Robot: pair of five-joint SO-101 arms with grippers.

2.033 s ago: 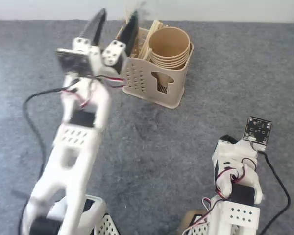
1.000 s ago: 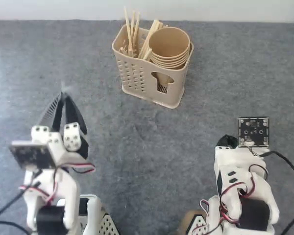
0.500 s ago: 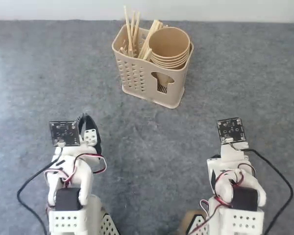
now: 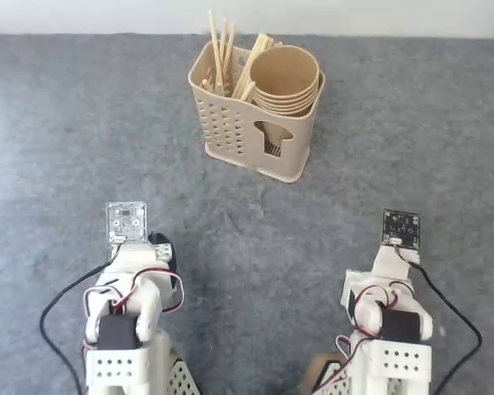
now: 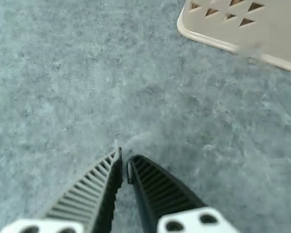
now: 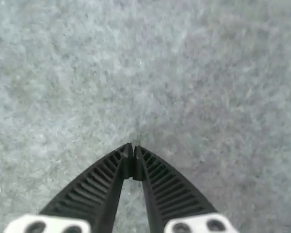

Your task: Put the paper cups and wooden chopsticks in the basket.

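At the far middle of the grey felt-covered table (image 4: 412, 132), a beige perforated plastic basket (image 4: 247, 140) stood upright, with a cut-out handle opening in the wall facing the arms. A stack of tan paper cups (image 4: 285, 74), nested and mouth-up, sat inside the basket on the side nearer the right arm (image 4: 391, 317). A bundle of pale wooden chopsticks (image 4: 224, 53) stood in the basket on the side nearer the left arm (image 4: 123, 309). The sticks were on end, leaning at mixed angles, with their tops rising above the rim. The cups and chopsticks sat just beside each other; whether a divider separated them could not be told.

Both arms were folded back at the near edge of the table, well apart from the basket and from each other.

The left hand (image 5: 124, 161) pointed down at bare grey surface. Its black ribbed fingers (image 5: 99, 187) were drawn together with no more than a thin slit at the tips, and nothing lay between them. A lower corner of the basket (image 5: 242, 24) was seen beyond it in the left wrist view.

The right hand (image 6: 134, 154) likewise pointed at bare surface, its fingers (image 6: 167, 187) pressed together at the tips and gripping nothing.
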